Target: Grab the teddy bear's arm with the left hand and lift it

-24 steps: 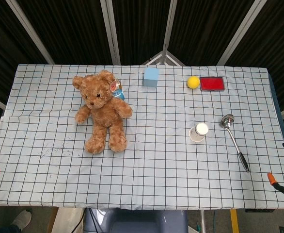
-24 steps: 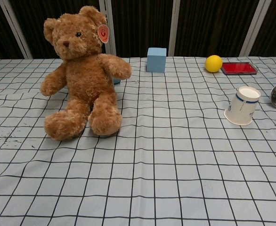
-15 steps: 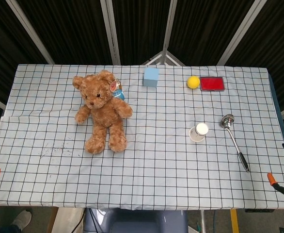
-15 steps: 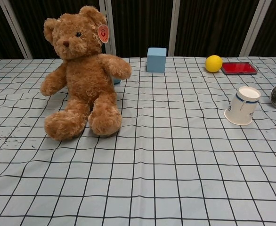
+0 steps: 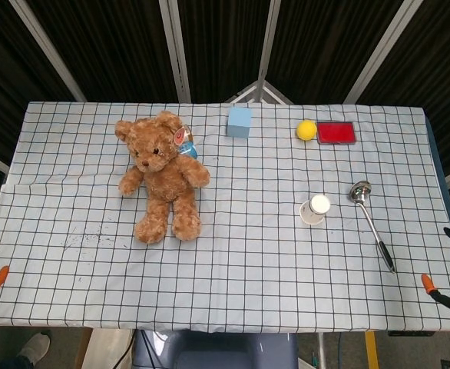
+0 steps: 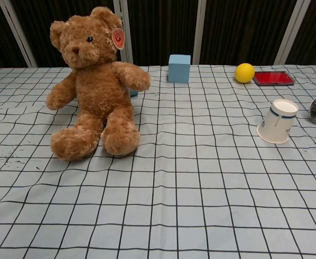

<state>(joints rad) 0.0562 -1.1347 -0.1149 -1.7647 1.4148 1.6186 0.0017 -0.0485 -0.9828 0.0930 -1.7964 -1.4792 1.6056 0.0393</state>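
- Teddy bear (image 5: pixel 163 174) sits upright on the table (image 5: pixel 271 261), left of centre, untouched.
- Both hands are in the head view; the right is open and empty, the left's state cannot be told.
- Reach just begun: left hand must approach an arm (image 6: pixel 61 94).

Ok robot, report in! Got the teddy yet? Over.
Both hands in head view. Bear sitting on the cloth, arms free, not grabbed. Nothing in the way near it; blue block sits behind. Over.

The head camera is looking steeply down over the whole table (image 5: pixel 286 284); the chest camera is sitting low and near (table-height), sharing the bear (image 5: pixel 163 175) (image 6: pixel 93 86).
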